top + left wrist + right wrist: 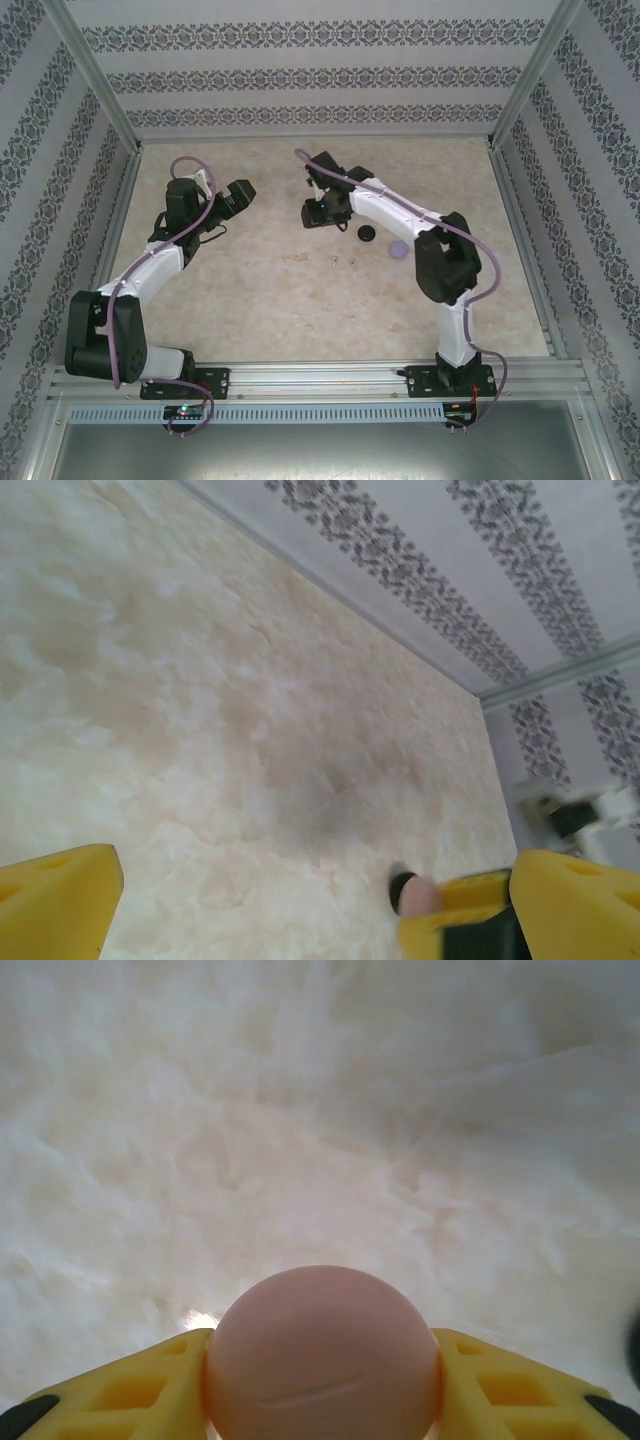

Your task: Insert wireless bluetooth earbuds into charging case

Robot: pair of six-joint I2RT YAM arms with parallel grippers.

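right wrist: pink charging case (322, 1355) clamped between the yellow fingers (130, 1395) of right gripper (320, 1385), pads touching its round flank at 9 and 3 o'clock. faint lid seam low on the dome, apparently shut.

risks, judged:
- rounded, smooth shell held on a narrow band of contact. could squirt out or roll with any shift of squeeze off the widest line.
- lid closed by the look of it. no seating of any bud until opened. prying against a one-sided clamp could twist the case loose.
- buds very small. easy to nudge away or pinch crooked.

top external: right gripper low over table (260, 300), past mid-depth. black case (367, 235) at 4 o'clock of it, near. lilac case (399, 250) further along the same line. two tiny specks (345, 263) at 5 o'clock, possibly earbuds, too small to confirm, lying apart from the held case and not in it. left gripper (238, 192) at 9 o'clock, well apart, fingers spread wide, nothing clamped between them.
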